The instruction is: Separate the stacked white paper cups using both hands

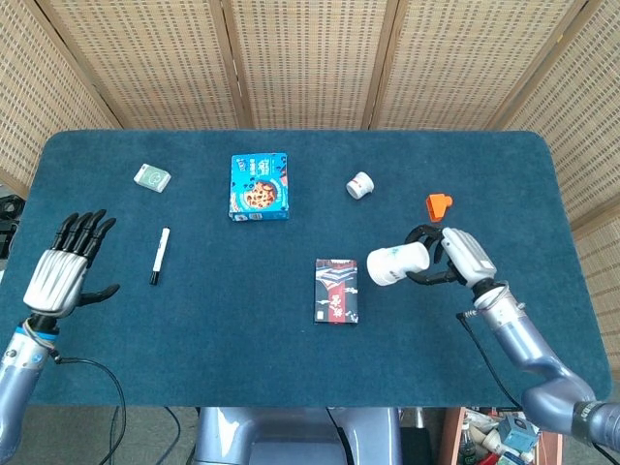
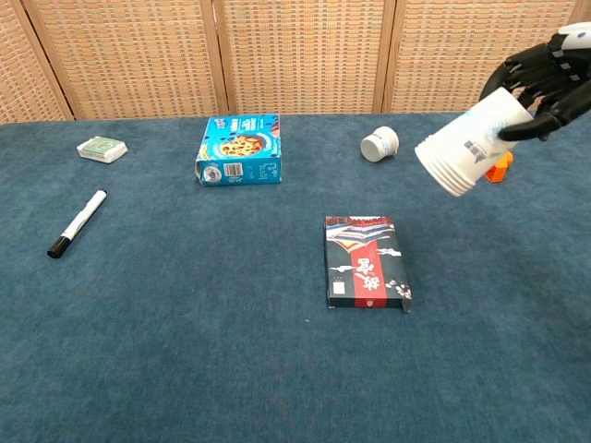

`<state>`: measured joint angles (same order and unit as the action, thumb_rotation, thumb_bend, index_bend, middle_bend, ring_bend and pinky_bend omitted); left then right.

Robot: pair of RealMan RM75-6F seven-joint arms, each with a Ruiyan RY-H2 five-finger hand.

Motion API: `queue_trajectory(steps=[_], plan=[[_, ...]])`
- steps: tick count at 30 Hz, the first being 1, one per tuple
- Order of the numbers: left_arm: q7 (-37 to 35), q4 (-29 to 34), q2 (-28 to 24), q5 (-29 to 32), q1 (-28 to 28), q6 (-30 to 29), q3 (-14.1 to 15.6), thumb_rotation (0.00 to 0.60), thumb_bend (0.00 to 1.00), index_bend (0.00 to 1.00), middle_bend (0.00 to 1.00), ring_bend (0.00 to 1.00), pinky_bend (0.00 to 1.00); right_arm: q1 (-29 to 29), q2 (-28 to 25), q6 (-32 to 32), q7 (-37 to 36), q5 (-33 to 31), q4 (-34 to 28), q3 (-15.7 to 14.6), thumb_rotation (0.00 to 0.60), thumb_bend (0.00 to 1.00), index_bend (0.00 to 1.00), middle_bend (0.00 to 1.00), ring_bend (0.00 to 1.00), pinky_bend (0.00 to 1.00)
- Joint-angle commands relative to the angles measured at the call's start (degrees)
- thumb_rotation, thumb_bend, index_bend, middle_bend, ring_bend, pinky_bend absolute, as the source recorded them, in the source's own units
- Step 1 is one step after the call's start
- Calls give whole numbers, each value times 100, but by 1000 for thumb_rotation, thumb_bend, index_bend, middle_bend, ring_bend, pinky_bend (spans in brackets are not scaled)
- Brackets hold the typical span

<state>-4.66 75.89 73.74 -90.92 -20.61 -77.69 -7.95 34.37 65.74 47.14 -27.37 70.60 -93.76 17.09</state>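
Cup stack [image 1: 391, 263] right of card box [image 1: 336, 290]; marker [image 1: 159, 256] far left.

Woven screen panels [image 1: 310, 58] behind blue tbl [image 1: 242, 358]

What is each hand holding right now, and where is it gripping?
The right hand grips the stacked white paper cups by the closed base end. The left hand holds nothing.
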Motion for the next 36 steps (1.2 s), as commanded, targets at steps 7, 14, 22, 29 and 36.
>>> queue_trajectory(steps=[7,14,22,29,36], plan=[[507,381,229,-26,-516,351,-179,600,162,0,0,0,0,475,437,-544,-942,-805,-84,522,600,532,547,619,492,614],[819,378,694,-29,-1025,656,-321,600,163,65,0,0,0,720,857,-568,-690,-1257,-151,534,600,532,547,619,492,614],[930,-90,1611,-55,-1572,666,-516,600,164,237,0,0,0,940,1299,-531,-372,-1767,-190,516,600,532,547,619,492,614],[1092,-395,2109,16,-1847,662,-558,600,164,331,0,0,0,969,1427,-551,-275,-1922,-236,521,600,532,547,620,492,614],[1039,-688,2484,-11,-2013,517,-531,600,169,418,0,0,0,958,1498,-550,-215,-1968,-271,533,600,532,547,620,492,614]])
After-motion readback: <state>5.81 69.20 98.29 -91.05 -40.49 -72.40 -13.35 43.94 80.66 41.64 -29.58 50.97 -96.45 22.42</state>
